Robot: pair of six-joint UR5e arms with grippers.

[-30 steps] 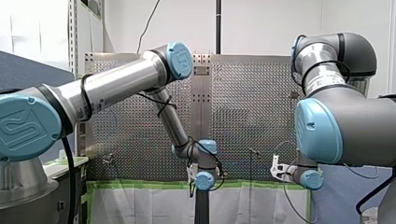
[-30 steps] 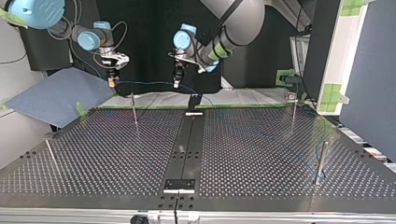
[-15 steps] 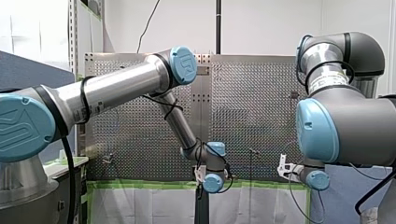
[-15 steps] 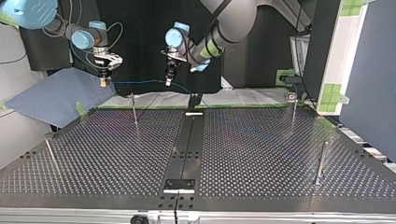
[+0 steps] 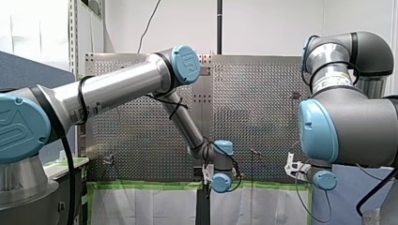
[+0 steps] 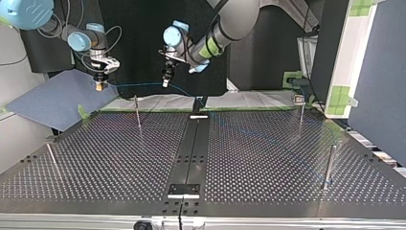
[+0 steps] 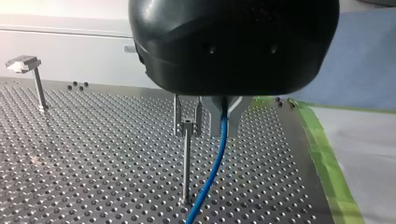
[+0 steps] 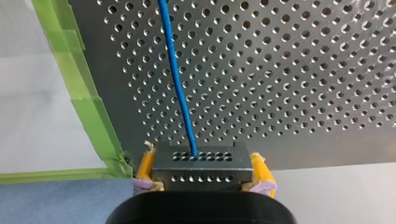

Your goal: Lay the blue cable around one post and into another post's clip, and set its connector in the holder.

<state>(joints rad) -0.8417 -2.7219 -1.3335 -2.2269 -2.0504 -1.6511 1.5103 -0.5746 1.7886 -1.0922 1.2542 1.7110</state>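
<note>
My right gripper (image 8: 201,157) has its yellow pads (image 8: 145,168) shut on the grey connector (image 8: 205,177), and the blue cable (image 8: 175,70) runs out of the connector over the perforated table's edge. In the top view my right gripper (image 6: 99,85) hangs at the far left above the table's far edge. The cable (image 6: 139,85) stretches from it to my left gripper (image 6: 165,82). My left gripper (image 7: 224,127) is shut on the cable (image 7: 210,172), right beside a thin post with a clip (image 7: 187,127). Past that gripper the cable sags toward the black holder (image 6: 198,103).
Thin posts stand on the perforated table (image 6: 268,158): one near the far edge (image 6: 137,112), one at the top view's left (image 6: 52,160), two at its right (image 6: 300,115) (image 6: 328,167). A second holder (image 6: 184,189) sits near the front edge. Green tape (image 8: 88,102) lines the table's edge.
Both grippers have moved toward the top view's left and slightly up, carrying the connector and the taut cable with them. Neither grip has changed.
</note>
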